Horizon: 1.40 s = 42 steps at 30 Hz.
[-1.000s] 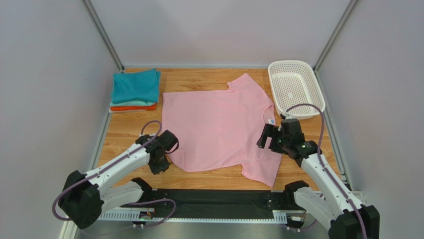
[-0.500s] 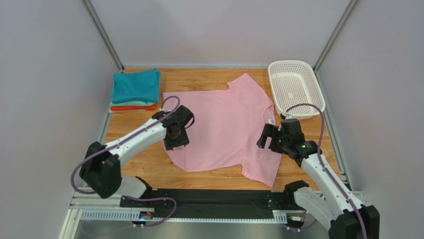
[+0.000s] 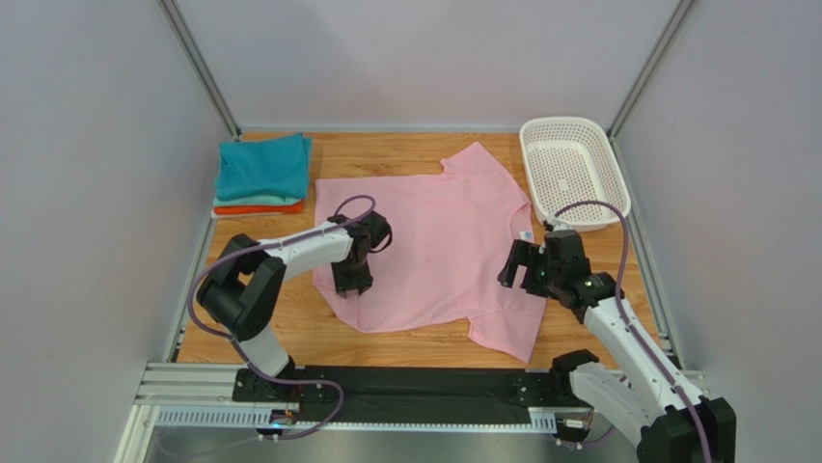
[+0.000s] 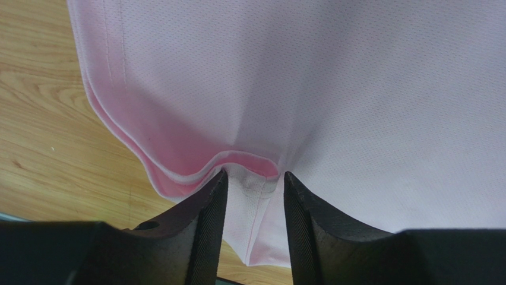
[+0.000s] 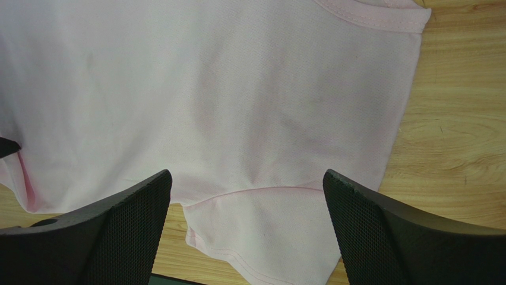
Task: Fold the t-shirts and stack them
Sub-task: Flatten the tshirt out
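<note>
Though the overhead view is small, I can see the pink t-shirt (image 3: 444, 241) spread flat on the table (image 3: 340, 304), its long axis running left to right: hem toward my left arm, collar (image 3: 526, 220) toward the right arm and the basket (image 3: 571, 169). The left gripper (image 3: 352, 282) sits on the near-left hem corner; the right gripper (image 3: 513, 262) hangs just beside the collar. A folded stack (image 3: 262, 172) of teal, pale and orange tees lies at the far left, well apart from both.

From the left wrist, the left gripper (image 4: 254, 181) is closing around a bunch of the hem (image 4: 184, 172), whose edge curls up to show its underside, and the rest of the shirt stretches away ahead of the fingers.

From the right wrist, the right gripper (image 5: 247, 175) is spread wide with nothing between its fingers, over the shirt body where the sleeve (image 5: 261, 237) joins; it looks clear of the cloth, though height is hard to judge here.

My read: the whole shirt lies to the right of the left arm, so the fold should carry the hem rightward along that axis toward the collar, with the right arm nearer that end.
</note>
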{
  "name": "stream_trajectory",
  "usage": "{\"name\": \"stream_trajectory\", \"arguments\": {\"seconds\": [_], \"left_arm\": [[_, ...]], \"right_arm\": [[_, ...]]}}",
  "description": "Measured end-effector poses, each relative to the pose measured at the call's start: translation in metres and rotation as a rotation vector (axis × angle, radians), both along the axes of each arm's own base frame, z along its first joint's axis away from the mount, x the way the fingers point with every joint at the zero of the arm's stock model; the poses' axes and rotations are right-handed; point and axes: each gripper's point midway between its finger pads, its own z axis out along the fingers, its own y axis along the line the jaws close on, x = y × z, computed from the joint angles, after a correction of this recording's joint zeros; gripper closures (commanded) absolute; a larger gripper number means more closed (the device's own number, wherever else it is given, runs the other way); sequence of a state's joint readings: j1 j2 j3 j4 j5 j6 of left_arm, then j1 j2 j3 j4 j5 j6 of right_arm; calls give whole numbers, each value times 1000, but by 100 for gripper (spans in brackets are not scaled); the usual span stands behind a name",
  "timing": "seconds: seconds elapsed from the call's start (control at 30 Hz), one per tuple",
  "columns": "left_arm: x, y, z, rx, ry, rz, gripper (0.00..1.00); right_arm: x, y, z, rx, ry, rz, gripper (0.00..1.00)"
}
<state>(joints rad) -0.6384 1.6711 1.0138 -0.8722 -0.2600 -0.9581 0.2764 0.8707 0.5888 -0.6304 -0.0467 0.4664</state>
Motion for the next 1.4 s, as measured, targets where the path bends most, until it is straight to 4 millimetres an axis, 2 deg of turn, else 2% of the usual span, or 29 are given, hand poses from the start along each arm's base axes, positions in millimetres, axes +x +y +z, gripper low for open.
{"name": "stream_trajectory", "arguments": {"seconds": [0.1, 0.13, 0.2, 0.27, 0.43, 0.53, 0.57, 0.77, 0.87, 1.03, 1.1, 1.13, 1.2, 1.23, 1.4], "left_arm": [[-1, 0, -6, 12, 22, -1, 64], [1, -1, -7, 9, 20, -2, 74], [1, -4, -7, 2, 21, -3, 83], [0, -4, -8, 2, 24, -4, 87], [-9, 3, -5, -10, 12, 4, 88], [-26, 15, 0, -10, 12, 20, 88], [-32, 19, 3, -10, 11, 27, 82], [-62, 45, 15, -11, -19, 89, 84], [-78, 57, 14, -3, -19, 132, 84], [-111, 79, 9, 11, -2, 218, 73], [-118, 82, 11, -12, -22, 248, 46], [-119, 82, 14, -30, -36, 263, 43], [-118, 80, 20, -70, -75, 295, 27], [-117, 80, 23, -87, -91, 306, 1], [-106, 72, 44, -177, -187, 353, 0]], "right_arm": [[0, 0, 0, 0, 0, 0, 0], [0, 0, 0, 0, -1, 0, 0], [0, 0, 0, 1, -2, 0, 0], [0, 0, 0, 1, -2, 0, 0], [0, 0, 0, 1, -1, 0, 0], [0, 1, 0, 4, 0, 3, 0], [-1, 1, 0, 5, 0, 4, 0], [0, 2, 0, 7, 0, 6, 0], [0, 3, -1, 11, 4, 10, 0], [-1, 4, -3, 12, 18, 14, 0], [-1, 4, -5, 13, 25, 16, 0], [-1, 4, -6, 12, 28, 17, 0], [-1, 5, -7, 11, 37, 18, 0], [-1, 5, -8, 12, 39, 18, 0], [-1, 6, -8, 15, 40, 22, 0]]}}
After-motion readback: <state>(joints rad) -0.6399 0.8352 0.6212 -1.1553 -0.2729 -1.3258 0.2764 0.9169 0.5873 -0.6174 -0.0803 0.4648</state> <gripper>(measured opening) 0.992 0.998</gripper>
